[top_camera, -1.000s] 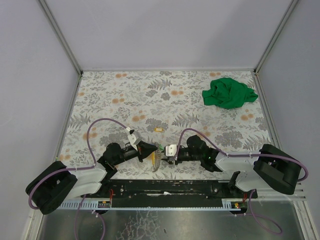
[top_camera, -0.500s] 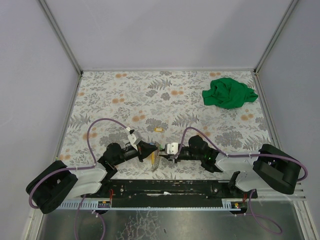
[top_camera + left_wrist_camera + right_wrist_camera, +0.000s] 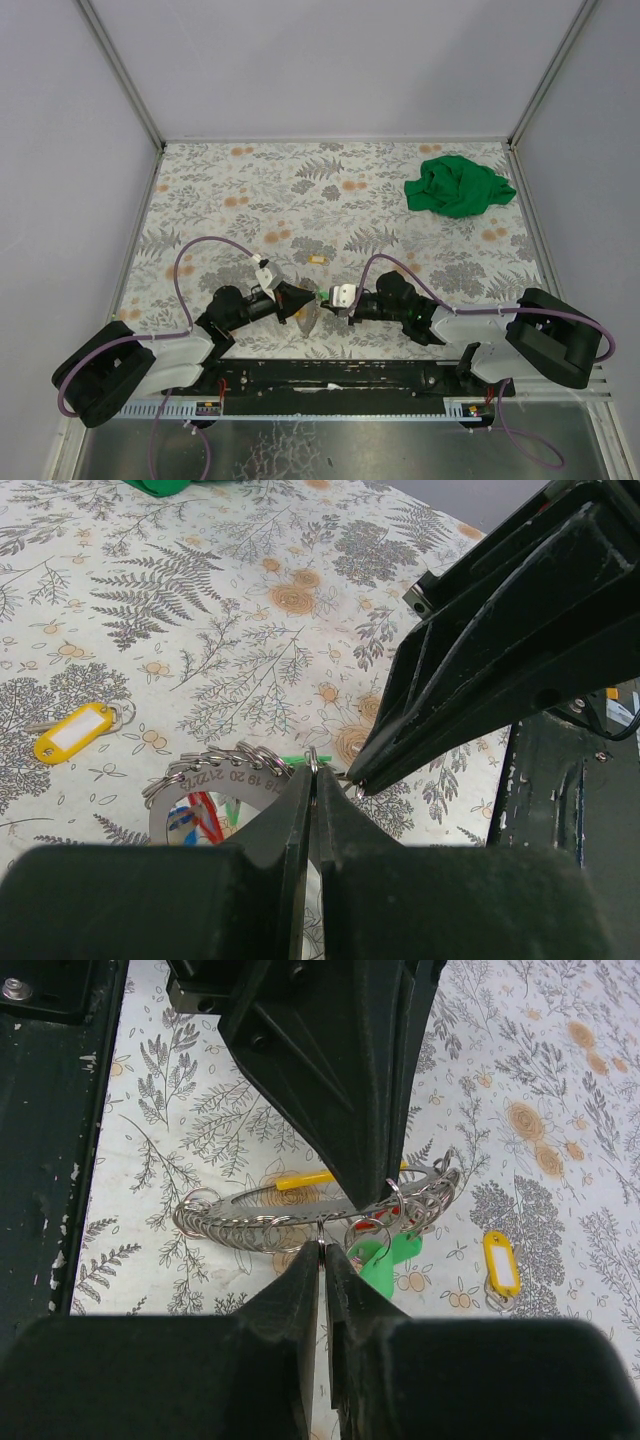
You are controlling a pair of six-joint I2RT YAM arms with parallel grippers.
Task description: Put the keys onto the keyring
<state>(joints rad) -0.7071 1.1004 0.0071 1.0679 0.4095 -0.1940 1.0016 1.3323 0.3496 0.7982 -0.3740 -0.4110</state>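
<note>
The keyring (image 3: 310, 319), a flat grey metal loop strung with many small split rings, hangs between my two grippers near the table's front edge. My left gripper (image 3: 299, 303) is shut on one of its small rings, as the left wrist view (image 3: 314, 771) shows. My right gripper (image 3: 329, 298) is shut on another small ring on the loop's (image 3: 300, 1218) near edge, seen in the right wrist view (image 3: 322, 1249). The green-tagged key (image 3: 388, 1259) hangs from a ring beside my right jaws. The yellow-tagged key (image 3: 318, 260) lies loose on the table, also in both wrist views (image 3: 74, 731) (image 3: 500, 1263).
A crumpled green cloth (image 3: 458, 185) lies at the far right of the floral table (image 3: 250, 190). Grey walls close in the left, back and right. The black base rail (image 3: 330, 375) runs along the near edge.
My right gripper has edged left and a little up toward the left gripper. The keyring between them has turned from edge-on to a flatter tilt.
</note>
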